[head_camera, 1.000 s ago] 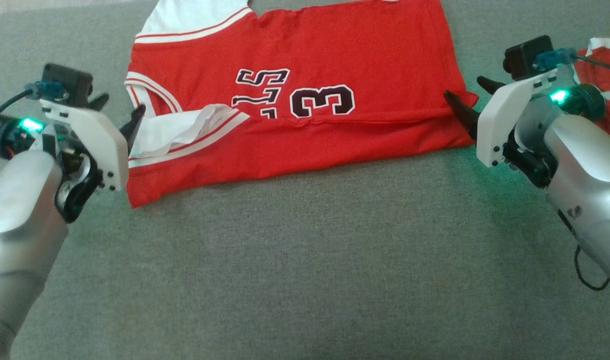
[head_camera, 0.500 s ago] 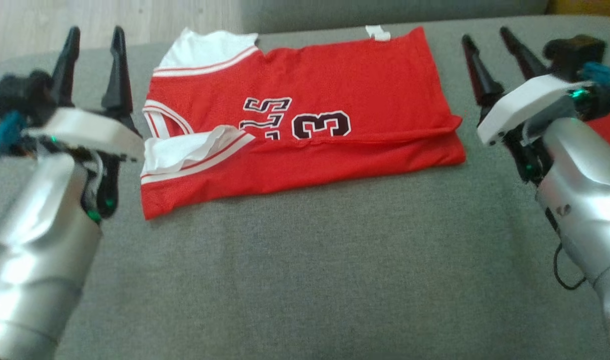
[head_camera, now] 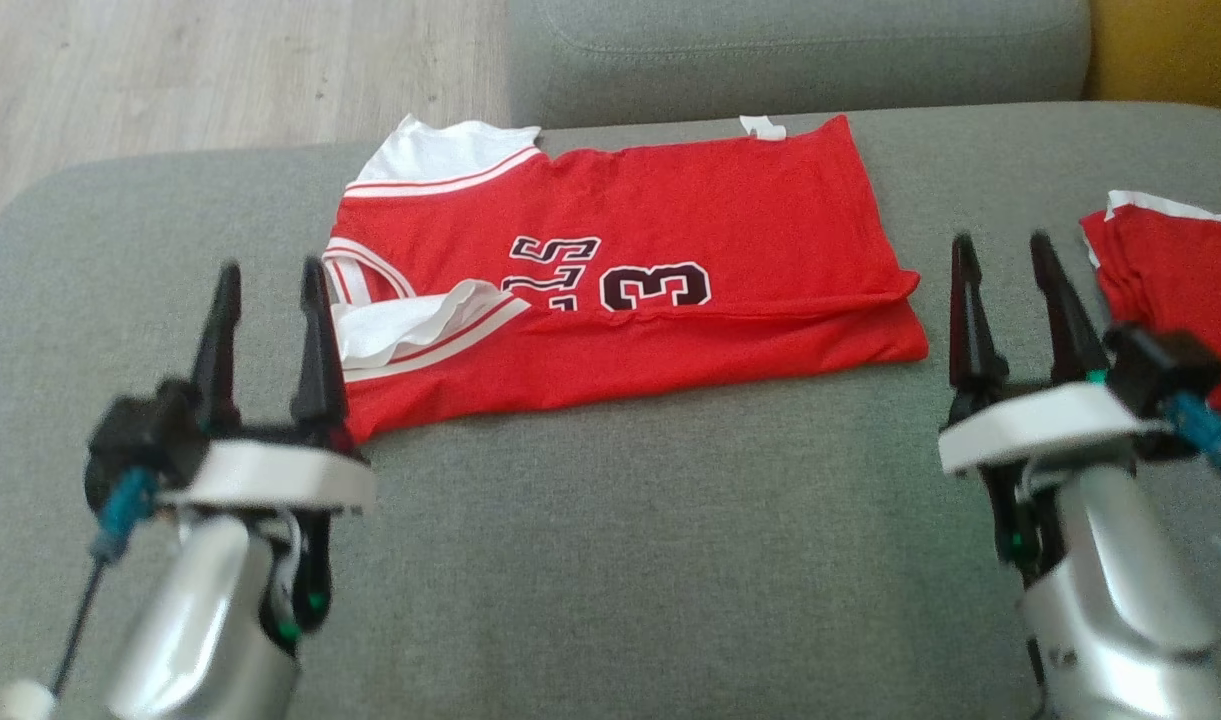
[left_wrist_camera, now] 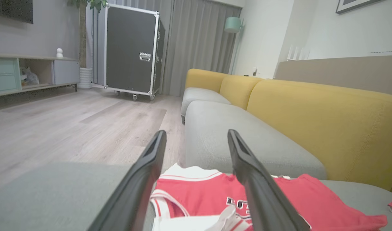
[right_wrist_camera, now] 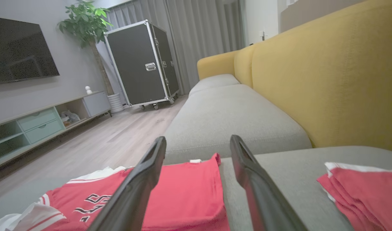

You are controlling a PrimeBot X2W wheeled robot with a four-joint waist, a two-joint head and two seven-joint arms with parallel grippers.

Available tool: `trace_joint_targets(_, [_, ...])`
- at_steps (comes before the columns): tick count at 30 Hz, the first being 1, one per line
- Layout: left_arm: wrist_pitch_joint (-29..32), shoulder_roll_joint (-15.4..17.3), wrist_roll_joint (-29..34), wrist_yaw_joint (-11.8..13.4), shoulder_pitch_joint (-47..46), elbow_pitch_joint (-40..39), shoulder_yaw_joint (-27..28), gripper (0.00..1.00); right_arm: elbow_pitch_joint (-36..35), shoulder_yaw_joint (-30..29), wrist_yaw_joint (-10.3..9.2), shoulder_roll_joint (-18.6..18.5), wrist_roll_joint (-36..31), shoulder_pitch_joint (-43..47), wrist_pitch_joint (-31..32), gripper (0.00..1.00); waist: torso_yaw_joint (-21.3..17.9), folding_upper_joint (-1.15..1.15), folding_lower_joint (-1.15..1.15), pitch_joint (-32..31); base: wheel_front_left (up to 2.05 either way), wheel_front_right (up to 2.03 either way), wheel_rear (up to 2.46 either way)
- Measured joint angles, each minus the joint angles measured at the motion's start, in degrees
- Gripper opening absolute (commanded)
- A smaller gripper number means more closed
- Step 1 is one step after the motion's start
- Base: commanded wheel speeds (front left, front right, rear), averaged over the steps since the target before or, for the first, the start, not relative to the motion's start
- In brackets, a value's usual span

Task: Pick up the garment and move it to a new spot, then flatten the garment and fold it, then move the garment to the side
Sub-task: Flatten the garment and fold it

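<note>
The left gripper (head_camera: 271, 266) is holding its two dark fingers moderately apart with nothing between them, and the right gripper (head_camera: 1000, 240) is doing the same; both are pointing toward the far edge of the sofa seat (head_camera: 620, 520).

The garment (head_camera: 690, 200), a red jersey with white trim, is lying folded and flat on the far half of the grey seat, left of centre. Its long axis is running left to right, roughly parallel to the seat's near edge. The white-trimmed sleeve and neck end is pointing toward the seat's left edge, and the plain red hem end toward the right. Its near strip is lying doubled over the body, cutting across the lower part of the dark number 3 (head_camera: 656, 286).

In the head view the left gripper is standing at the garment's near left corner, one finger overlapping the white trim; whether it is touching the cloth cannot be told. The right gripper is standing just past the garment's right end, between it and a second red garment (head_camera: 1170, 270) lying folded at the seat's right edge.

A yellow backrest (head_camera: 1170, 50) is rising beyond the far right corner, and wooden floor (head_camera: 220, 70) is showing past the far left.
</note>
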Motion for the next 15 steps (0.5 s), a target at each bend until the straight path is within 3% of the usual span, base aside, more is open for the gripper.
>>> trace_joint_targets(7, [0.0,-3.5,2.5,-0.1,6.9,1.3,3.3,1.0,-3.3,-2.7,0.0,0.9,-0.9,7.2,0.0,1.0,-0.1,0.0,0.0,0.0,0.0,0.0,0.0])
trace_joint_targets(15, [0.6,-3.9,4.3,-0.9,5.3,7.0,5.3,1.0,-6.2,-0.9,0.0,1.2,-0.8,6.8,0.0,1.0,-1.0,0.0,0.01,2.7,0.0,0.0,0.0])
